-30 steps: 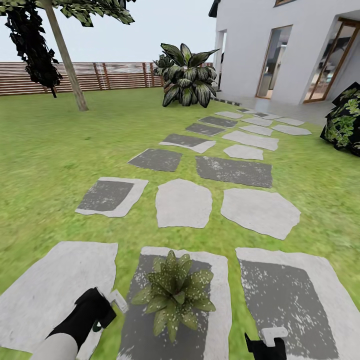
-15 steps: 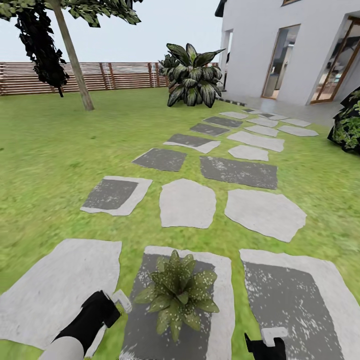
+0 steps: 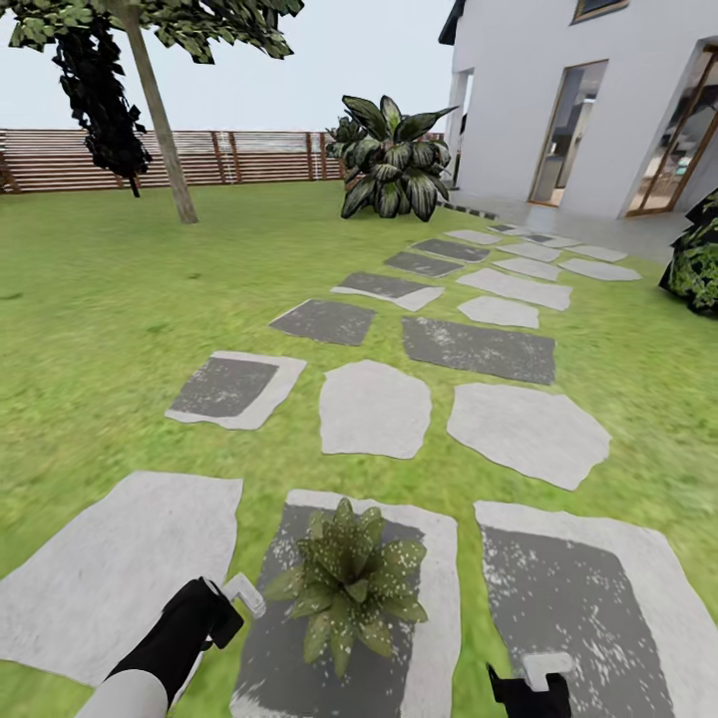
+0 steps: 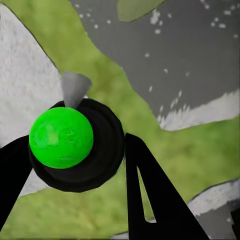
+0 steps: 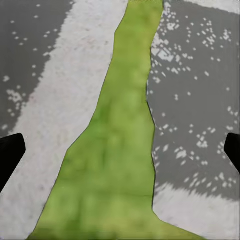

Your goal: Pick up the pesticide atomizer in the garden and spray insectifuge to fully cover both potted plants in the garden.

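A potted plant [image 3: 347,583], a low rosette of speckled green leaves, sits on a dark grey stepping stone [image 3: 439,638] close in front of me. My left gripper [image 3: 227,606] hovers just left of the plant, shut on the pesticide atomizer [image 3: 245,592]. In the left wrist view the atomizer [image 4: 75,145] is a round black body with a bright green cap and a grey nozzle, clamped between the black fingers [image 4: 150,195]. My right gripper [image 5: 120,150] is open and empty above a grass strip between two stones, and appears at the bottom edge as right gripper [image 3: 529,693].
Grey stepping stones [image 3: 374,407] lead across the lawn to a white house [image 3: 558,110]. A large striped-leaf plant [image 3: 391,160] and a tree trunk [image 3: 165,130] stand before the brown slatted fence [image 3: 229,158]. A dark bush [image 3: 698,264] is at the right edge.
The whole head view has shifted slightly, so the camera has turned. The left gripper with the atomizer and the plant keep nearly the same places relative to each other.
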